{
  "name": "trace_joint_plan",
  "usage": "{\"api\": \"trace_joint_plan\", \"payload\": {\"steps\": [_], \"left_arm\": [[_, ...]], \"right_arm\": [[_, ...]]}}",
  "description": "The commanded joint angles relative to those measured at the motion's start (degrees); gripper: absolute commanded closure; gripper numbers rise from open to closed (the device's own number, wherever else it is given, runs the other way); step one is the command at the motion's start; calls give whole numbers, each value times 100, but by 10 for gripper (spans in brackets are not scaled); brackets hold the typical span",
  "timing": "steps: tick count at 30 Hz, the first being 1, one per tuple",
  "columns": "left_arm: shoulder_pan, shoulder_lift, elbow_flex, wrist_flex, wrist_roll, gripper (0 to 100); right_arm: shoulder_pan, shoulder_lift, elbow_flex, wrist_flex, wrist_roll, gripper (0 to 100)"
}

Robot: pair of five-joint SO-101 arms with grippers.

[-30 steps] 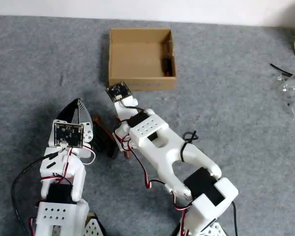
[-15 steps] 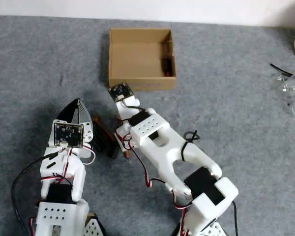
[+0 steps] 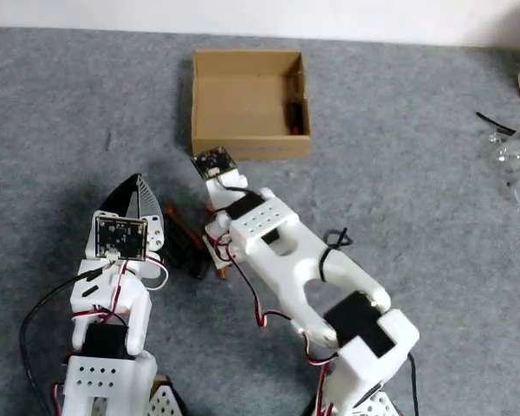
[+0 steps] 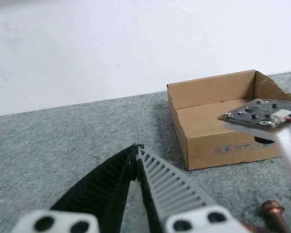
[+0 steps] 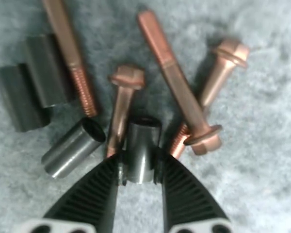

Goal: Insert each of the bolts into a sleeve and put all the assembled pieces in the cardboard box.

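Desk (image 3: 416, 217): grey, felt-like covering, both arms based at its near edge.

Cardboard box (image 3: 247, 147): sits open at the far side of the desk, well apart from the loose parts. Its outer side wall carries small blue printed marks (image 4: 231, 148), too small to read. One dark piece (image 3: 295, 117) lies inside against a side wall, possibly an assembled bolt and sleeve, but it is too small to confirm.

Left tool (image 4: 136, 148): tips pressed together, holding nothing. It hangs above the desk beside the parts pile, pointing toward the box.

Right tool (image 5: 138, 165): low over the pile, pinching a dark sleeve (image 5: 143, 138) between its two tips. The sleeve's open end faces away from the tool.

Bolts (image 5: 177, 82): four, copper-coloured, all about the same length, lying on the desk fanned out just beyond the held sleeve. One bolt touches that sleeve's side.

Other sleeves (image 5: 72, 148): three, dark metal, lying loose beside the bolts, two of them side by side and touching.
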Motion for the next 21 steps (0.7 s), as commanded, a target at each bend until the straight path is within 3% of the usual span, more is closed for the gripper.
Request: {"api": "trace_joint_plan", "payload": {"steps": [1,8,21], "left_arm": [[75,-13,92,-123,53,990],[75,-13,92,-123,53,990],[84,-13,110,-123,53,990]], "right_arm": [[136,-13,-251,418,97,994],[145,-180,-295,462,114,994],[787,-2527,681,295,431,994]]}}
